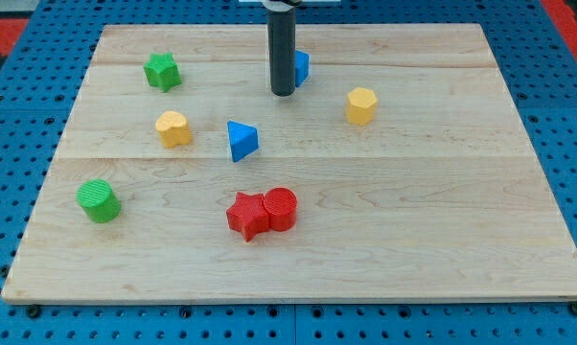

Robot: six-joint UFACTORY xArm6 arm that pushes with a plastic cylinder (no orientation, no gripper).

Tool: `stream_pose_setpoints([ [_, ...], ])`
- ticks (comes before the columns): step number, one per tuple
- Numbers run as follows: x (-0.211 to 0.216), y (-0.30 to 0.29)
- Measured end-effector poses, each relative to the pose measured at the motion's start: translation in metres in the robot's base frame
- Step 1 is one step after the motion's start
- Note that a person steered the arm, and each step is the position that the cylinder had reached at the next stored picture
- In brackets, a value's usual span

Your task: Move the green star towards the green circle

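Note:
The green star (pixel 161 72) lies near the board's top left. The green circle (pixel 99 200) stands at the left, well below the star. My tip (pixel 283 93) is at the top middle, far right of the star. It stands just left of a blue block (pixel 301 66) that the rod partly hides.
A yellow block (pixel 173 127) lies between the star and the circle, a little to the right. A blue triangle (pixel 241 140) is at the middle. A red star (pixel 247 215) touches a red circle (pixel 280 208). A yellow hexagon (pixel 361 104) is at the right. The wooden board (pixel 442 220) sits on blue pegboard.

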State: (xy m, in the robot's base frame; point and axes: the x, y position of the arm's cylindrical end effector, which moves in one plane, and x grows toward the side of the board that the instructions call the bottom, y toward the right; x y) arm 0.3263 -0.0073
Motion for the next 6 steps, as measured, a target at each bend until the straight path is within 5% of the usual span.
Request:
stream_pose_setpoints([
  [1,0.0,0.004],
  [2,0.019,-0.078],
  [4,-0.073,-0.145],
  [6,0.109,-0.241],
])
